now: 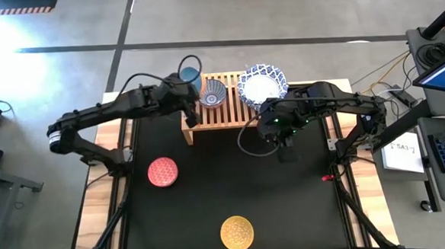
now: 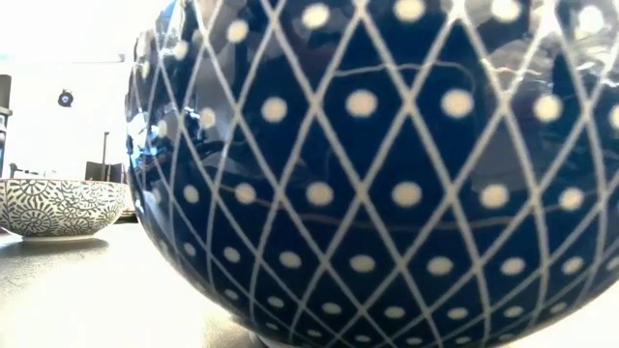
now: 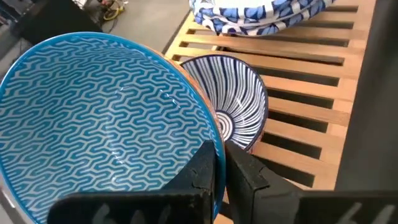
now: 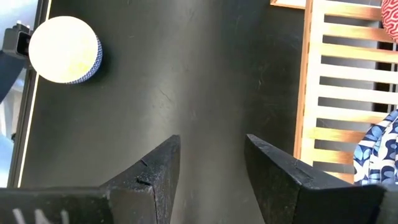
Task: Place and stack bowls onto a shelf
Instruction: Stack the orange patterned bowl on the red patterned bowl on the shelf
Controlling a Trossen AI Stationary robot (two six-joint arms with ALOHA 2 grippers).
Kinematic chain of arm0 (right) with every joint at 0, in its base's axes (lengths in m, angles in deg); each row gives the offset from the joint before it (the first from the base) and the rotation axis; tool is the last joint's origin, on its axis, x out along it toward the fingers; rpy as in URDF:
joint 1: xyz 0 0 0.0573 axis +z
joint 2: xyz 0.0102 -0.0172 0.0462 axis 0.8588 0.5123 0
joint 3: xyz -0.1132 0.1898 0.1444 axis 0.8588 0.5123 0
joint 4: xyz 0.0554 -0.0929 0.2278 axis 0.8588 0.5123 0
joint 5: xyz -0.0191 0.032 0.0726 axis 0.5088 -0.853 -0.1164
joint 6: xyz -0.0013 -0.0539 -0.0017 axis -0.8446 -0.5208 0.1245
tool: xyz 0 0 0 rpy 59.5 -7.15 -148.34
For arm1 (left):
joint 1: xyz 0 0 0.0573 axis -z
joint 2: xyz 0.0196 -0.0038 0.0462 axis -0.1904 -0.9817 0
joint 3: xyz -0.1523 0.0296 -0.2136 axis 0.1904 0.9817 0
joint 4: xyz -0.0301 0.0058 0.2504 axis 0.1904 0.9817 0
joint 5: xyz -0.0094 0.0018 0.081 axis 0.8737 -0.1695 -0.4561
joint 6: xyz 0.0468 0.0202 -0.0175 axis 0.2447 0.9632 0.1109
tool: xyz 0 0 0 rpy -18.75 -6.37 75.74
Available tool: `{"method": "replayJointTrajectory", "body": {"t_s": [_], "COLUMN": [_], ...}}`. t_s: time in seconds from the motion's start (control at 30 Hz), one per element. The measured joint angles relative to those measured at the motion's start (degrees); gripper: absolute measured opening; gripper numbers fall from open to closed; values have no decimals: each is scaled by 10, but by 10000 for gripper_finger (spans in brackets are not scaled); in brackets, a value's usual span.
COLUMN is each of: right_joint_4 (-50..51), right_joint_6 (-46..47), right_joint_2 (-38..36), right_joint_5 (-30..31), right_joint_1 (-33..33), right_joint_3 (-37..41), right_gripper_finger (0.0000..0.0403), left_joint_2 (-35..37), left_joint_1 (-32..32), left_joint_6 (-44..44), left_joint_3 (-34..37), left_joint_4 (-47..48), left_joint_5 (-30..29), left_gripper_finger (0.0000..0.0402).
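The light-wood shelf (image 1: 229, 113) stands at the table's far side. On its slats sit a dark ribbed bowl (image 1: 212, 94) and a stack of white bowls with blue-patterned rims (image 1: 262, 83). My left gripper (image 1: 186, 87) is shut on a blue bowl (image 1: 191, 71) and holds it in the air at the shelf's far left corner, next to the ribbed bowl (image 3: 233, 106). My right gripper (image 1: 284, 140) hangs open over the black mat in front of the shelf, with nothing between its fingers (image 4: 208, 162). A red bowl (image 1: 162, 172) and a yellow bowl (image 1: 236, 232) rest on the mat. My left gripper pinches the blue bowl's rim (image 3: 217, 140) on the side nearest the wrist, one finger (image 3: 199, 174) inside the bowl and the other (image 3: 249, 174) outside. The fingers slant down from the table's left. The bowl is lifted clear and tilted, its hollow facing the wrist.
The yellow bowl's blue, white-dotted outside (image 2: 387, 174) fills the low view, with a grey-patterned bowl (image 2: 58, 205) left of it. Bare slats (image 3: 311, 118) lie between the ribbed bowl and the white stack (image 3: 261, 12). Bare black mat (image 4: 186, 74) lies under my right gripper.
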Motion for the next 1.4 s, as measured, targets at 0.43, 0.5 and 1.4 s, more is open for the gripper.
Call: {"method": "replayJointTrajectory", "body": {"t_s": [0.43, 0.5, 1.4], "right_joint_4": [0, 0, -25], "right_joint_6": [-13, -13, -28], "right_joint_2": [0, 0, 1], "right_joint_5": [2, 2, 1], "right_joint_1": [0, 0, 0], "right_joint_3": [0, 0, 0], "right_gripper_finger": [166, 166, 166], "left_joint_2": [-24, -27, -73], "left_joint_1": [25, 25, 17], "left_joint_6": [27, 27, 74], "left_joint_3": [-10, -10, -30], "left_joint_4": [-20, -21, -26], "left_joint_5": [2, 17, 24], "left_gripper_finger": [8, 8, 8]}}
